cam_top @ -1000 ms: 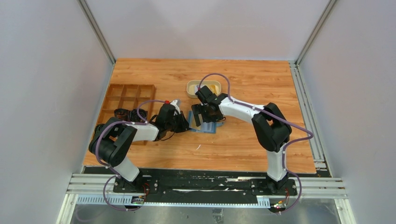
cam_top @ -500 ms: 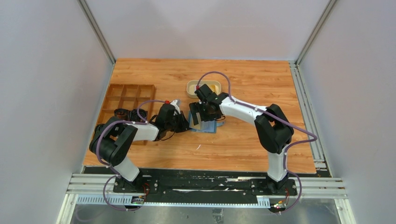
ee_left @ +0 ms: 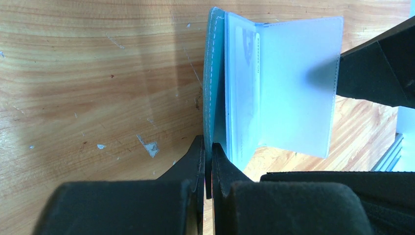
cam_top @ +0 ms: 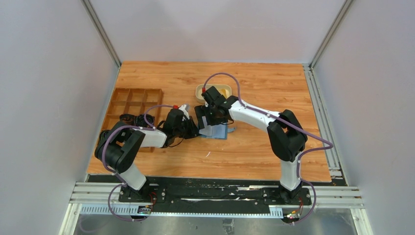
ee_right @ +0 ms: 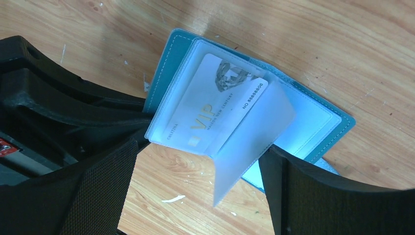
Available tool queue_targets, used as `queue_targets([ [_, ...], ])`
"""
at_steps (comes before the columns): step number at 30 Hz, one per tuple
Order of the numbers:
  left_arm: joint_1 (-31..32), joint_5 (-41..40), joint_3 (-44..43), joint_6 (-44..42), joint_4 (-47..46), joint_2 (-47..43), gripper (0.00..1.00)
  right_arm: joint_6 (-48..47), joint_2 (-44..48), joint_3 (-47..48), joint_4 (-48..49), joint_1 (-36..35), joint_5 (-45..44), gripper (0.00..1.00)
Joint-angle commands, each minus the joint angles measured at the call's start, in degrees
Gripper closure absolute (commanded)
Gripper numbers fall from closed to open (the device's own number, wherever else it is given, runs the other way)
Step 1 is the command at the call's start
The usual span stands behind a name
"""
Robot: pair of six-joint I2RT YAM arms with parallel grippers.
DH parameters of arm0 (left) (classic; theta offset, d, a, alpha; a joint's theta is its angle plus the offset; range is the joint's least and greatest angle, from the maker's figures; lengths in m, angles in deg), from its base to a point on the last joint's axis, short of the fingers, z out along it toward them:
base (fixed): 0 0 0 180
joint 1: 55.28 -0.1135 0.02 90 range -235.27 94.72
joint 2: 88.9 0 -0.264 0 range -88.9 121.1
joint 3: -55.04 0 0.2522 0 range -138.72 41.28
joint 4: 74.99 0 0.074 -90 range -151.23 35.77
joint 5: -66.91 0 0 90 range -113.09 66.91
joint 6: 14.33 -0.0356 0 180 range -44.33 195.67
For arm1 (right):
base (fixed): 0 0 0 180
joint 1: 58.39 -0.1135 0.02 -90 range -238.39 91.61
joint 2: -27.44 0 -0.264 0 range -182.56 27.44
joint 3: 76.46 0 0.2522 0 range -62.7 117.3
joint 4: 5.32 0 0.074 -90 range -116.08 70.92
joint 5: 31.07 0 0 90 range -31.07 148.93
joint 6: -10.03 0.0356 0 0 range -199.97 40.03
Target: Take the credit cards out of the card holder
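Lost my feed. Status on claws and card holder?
Left claw shut on card holder cover. Right claw open over it. VIP card inside, clear flap raised beside it.

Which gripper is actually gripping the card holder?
The left gripper, shut on the card holder's teal cover edge; the right gripper hangs wide open over its clear sleeves.

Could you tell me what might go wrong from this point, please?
The left gripper pinches only the thin cover edge of the card holder, so a pull could drag it free. The card sits inside a clear sleeve and a loose leaf stands up beside it; the open right gripper may close on plastic rather than the card.
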Motion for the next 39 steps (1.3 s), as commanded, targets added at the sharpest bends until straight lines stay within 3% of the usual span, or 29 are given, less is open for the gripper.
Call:
queue_targets([
  [1, 0.3, -3.6, 2.6, -2.3, 9.1, 3.6, 1.00, -0.1, -0.7, 0.2, 1.0, -0.9, 1.8, 0.05],
  [9, 0.3, -3.6, 2.4, -2.3, 9.1, 3.6, 1.00, -0.4, -0.9, -1.3, 0.9, -0.8, -0.1, 0.04],
  [16, 0.3, -3.4, 2.3, -2.4, 9.1, 3.8, 1.00, -2.4, 3.0, -3.9, -3.0, 0.6, -11.2, 0.04],
  [21, 0.3, -3.3, 2.0, -2.4, 9.1, 4.2, 1.00, -4.6, 7.5, -4.0, -2.3, 1.6, -12.5, 0.04],
  [24, 0.3, -3.4, 1.7, -2.3, 9.1, 4.8, 1.00, -4.6, 10.7, -6.1, 3.7, 1.7, -6.9, 0.04],
  [30, 0.3, -4.1, 1.8, -2.3, 9.2, 6.0, 1.00, 4.4, 10.8, -15.3, 22.0, 4.4, 17.1, 0.04],
  [35, 0.3, -5.4, 2.0, -2.4, 9.8, 7.1, 1.00, 14.2, 8.1, -23.1, 36.2, 7.8, 23.8, 0.05],
  [39, 0.3, -6.6, 1.9, -2.5, 10.2, 8.7, 1.00, 18.0, 6.7, -27.4, 42.1, 9.6, 25.2, 0.05],
])
